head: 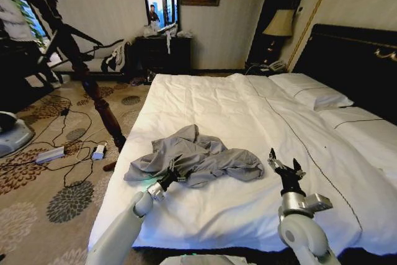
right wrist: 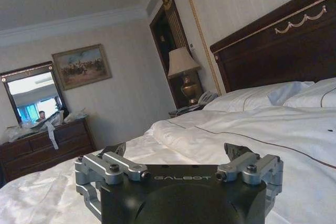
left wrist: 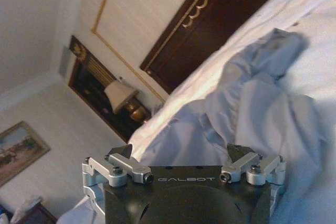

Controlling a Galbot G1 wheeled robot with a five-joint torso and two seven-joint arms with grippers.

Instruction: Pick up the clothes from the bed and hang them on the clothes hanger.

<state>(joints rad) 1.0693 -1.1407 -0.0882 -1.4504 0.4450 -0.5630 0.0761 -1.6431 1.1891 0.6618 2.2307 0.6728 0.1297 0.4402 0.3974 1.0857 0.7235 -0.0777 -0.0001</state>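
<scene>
Reaching into the crumpled clothes point(head: 195, 156) on the bed point(head: 248, 209), the left end effector point(head: 174, 175) is spread to gather fabric — the right end effector point(head: 285, 167), also spread, waits beside.

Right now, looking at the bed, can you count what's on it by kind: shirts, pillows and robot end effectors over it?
Shirts: 1, the blue-grey shirt, crumpled on the white bed.
Pillows: 2, the near pillow and the far pillow.
End effectors: 2, the left end effector at the shirt's near edge, the right end effector over bare bedding, both open.
Total: 5
</scene>
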